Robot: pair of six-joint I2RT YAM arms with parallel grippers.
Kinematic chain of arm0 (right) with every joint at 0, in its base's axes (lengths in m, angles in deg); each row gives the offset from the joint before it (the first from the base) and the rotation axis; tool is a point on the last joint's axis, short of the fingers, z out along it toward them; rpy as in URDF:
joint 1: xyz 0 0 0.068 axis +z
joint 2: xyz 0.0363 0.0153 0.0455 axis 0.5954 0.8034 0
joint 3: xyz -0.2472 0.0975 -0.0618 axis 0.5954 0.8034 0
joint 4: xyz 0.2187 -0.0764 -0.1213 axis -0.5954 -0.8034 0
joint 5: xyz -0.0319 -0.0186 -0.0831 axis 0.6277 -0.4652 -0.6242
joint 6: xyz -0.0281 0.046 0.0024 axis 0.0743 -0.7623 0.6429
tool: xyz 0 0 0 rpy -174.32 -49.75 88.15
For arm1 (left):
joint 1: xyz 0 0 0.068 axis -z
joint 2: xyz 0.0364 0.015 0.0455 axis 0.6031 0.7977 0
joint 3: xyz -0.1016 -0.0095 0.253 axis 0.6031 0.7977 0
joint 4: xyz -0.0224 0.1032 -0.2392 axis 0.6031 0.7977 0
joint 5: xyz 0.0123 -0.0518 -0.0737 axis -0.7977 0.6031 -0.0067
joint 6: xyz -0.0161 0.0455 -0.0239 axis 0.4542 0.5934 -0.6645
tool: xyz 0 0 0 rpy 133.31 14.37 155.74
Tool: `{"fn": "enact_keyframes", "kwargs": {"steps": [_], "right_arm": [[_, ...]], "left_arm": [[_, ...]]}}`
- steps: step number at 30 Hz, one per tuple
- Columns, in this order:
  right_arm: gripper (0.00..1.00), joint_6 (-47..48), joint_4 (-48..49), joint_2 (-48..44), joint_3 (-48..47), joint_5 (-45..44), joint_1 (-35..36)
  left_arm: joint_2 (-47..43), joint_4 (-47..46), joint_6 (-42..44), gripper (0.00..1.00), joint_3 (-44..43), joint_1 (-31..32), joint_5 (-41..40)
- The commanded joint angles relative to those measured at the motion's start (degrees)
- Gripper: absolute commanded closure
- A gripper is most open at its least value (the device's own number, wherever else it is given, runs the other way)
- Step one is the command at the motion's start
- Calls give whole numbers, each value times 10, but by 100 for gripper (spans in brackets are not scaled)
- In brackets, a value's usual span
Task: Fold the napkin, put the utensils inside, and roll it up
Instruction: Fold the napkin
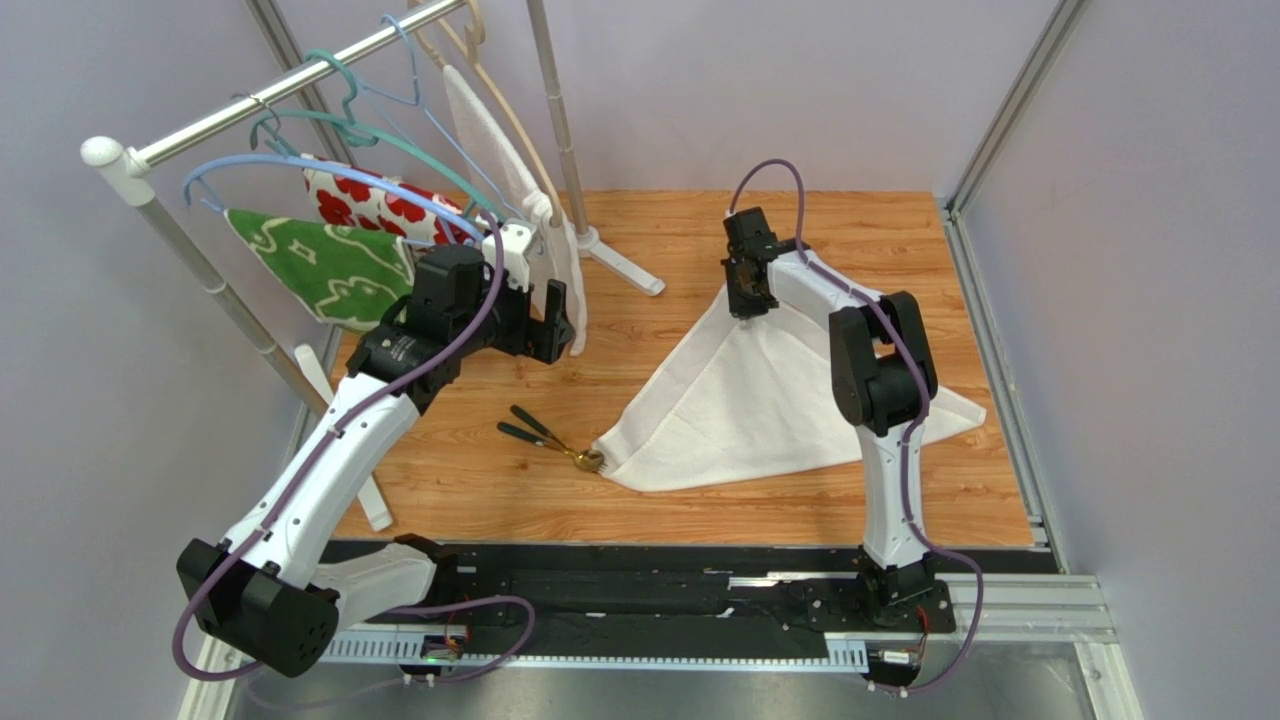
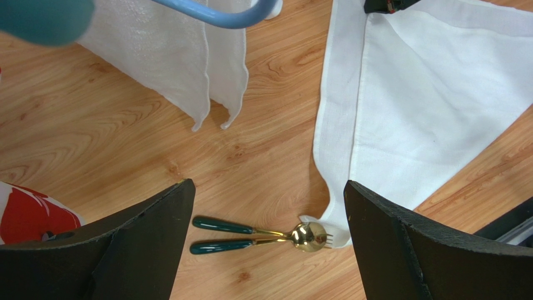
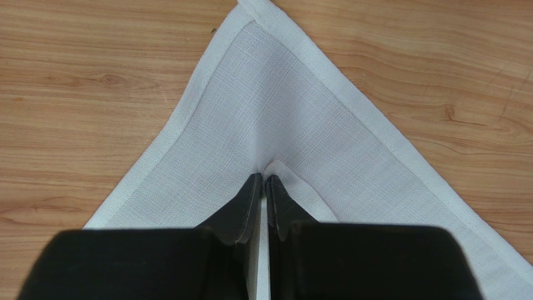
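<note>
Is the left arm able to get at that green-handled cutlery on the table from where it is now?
Probably yes. The left claw hangs open right above the cutlery, and nothing covers the green handles. Only the gold heads touch the corner of the napkin.

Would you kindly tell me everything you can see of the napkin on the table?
The napkin is plain off-white woven cloth with a stitched hem border. It lies flat on the wooden table as a triangle, apparently folded, one point toward the far side. The right gripper is shut on a small pinch of cloth near that far point, puckering it. The gold heads of the utensils touch its near left corner.
</note>
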Motion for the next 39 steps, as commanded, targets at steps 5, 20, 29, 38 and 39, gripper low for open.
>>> {"fn": "enact_keyframes", "kwargs": {"steps": [5, 20, 29, 38, 39], "right_arm": [[91, -19, 8, -26, 1, -18, -8], [84, -46, 8, -33, 12, -3, -17], [75, -80, 28, -43, 33, 50, -36], [74, -107, 44, -46, 54, 81, -55], [74, -110, 46, -46, 56, 102, -58]], "left_arm": [[0, -2, 4, 2, -4, -2, 7], [2, -3, 2, 2, -4, -2, 14], [2, -2, 1, 2, -4, -2, 14], [4, -3, 0, 2, -4, -2, 17], [4, -2, 0, 2, -4, -2, 17]]}}
